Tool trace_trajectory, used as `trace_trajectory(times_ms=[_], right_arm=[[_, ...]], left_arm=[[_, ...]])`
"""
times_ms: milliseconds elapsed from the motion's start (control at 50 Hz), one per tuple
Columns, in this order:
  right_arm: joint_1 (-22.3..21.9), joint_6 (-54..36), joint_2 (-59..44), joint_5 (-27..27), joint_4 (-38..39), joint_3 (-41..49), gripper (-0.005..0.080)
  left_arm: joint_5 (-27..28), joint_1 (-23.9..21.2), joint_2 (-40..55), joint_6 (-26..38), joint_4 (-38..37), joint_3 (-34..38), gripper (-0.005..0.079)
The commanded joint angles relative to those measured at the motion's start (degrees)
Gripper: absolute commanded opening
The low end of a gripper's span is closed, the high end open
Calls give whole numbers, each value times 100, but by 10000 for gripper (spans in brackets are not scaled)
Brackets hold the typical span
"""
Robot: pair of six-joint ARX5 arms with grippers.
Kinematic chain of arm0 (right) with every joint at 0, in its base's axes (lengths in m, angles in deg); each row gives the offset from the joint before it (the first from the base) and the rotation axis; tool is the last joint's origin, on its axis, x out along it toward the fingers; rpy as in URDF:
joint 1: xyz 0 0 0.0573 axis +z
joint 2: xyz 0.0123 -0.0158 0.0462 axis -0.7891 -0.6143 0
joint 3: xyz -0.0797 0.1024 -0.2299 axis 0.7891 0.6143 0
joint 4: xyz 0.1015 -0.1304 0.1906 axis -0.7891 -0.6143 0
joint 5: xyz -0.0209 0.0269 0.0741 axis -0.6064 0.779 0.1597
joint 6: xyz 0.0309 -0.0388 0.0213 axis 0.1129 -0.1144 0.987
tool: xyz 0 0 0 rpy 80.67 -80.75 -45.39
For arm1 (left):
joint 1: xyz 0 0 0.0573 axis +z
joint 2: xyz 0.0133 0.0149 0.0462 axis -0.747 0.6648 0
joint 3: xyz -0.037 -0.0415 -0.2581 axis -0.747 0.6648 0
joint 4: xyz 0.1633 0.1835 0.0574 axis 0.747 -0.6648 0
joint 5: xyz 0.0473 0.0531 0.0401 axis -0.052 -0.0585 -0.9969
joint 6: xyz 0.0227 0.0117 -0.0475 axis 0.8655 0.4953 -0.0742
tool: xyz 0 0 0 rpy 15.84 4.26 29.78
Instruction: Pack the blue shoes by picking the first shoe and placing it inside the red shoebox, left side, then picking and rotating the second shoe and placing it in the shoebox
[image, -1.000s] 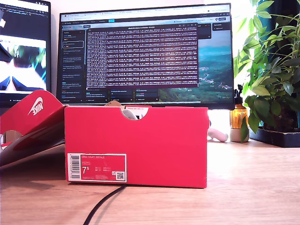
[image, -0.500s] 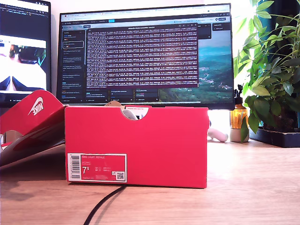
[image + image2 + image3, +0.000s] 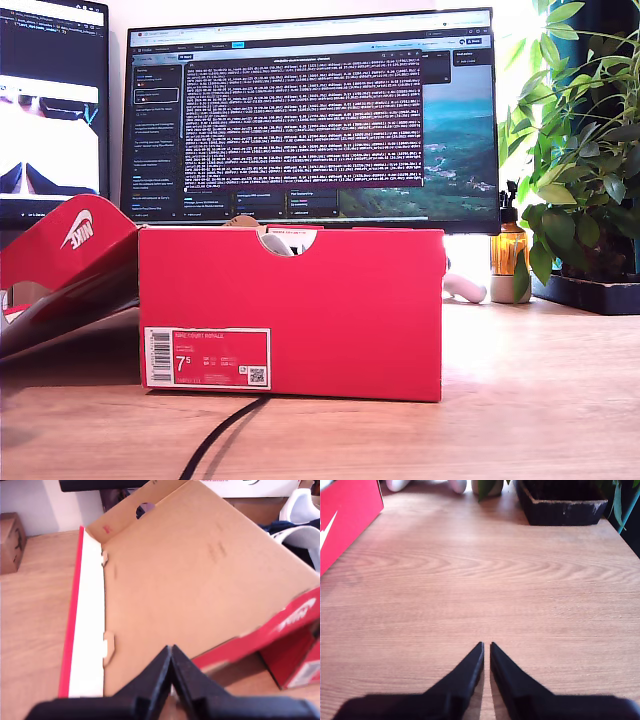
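While the bright red cardboard shoebox (image 3: 290,312) stands on the light wooden tabletop (image 3: 540,400) in the exterior view, its end wall faces the camera, with a white barcode label (image 3: 206,357) reading 7.5 at 7 o'clock on that wall and a half-round notch (image 3: 288,240) at 12 o'clock in the top edge. Something white shows through the notch; I cannot tell what. At 9 o'clock from the box, the hinged red lid with a white swoosh (image 3: 72,245) leans open. A black cable (image 3: 222,428) runs out from under the box toward 6 o'clock. Behind, a wide dark monitor (image 3: 310,115) fills the wall, and a leafy green potted plant (image 3: 580,150) stands at 3 o'clock.

My first gripper (image 3: 171,652) hangs clenched, jaws touching, over the lid's brown cardboard inside. My second gripper (image 3: 486,647) hovers over bare wood, jaws pressed nearly together, grasping nothing, the red box just off at 10 o'clock.
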Motion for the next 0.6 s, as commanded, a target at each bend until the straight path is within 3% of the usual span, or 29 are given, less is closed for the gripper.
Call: trace_trajectory(times_ms=[0,580], right_arm=[[-20,136,2,2,66,125,-12],[-4,280,46,157,-85,127,-12]], left_arm=[[48,11,-98,-155,-98,269,-19],[-352,9,-2551,-581,-2120,459,-19]])
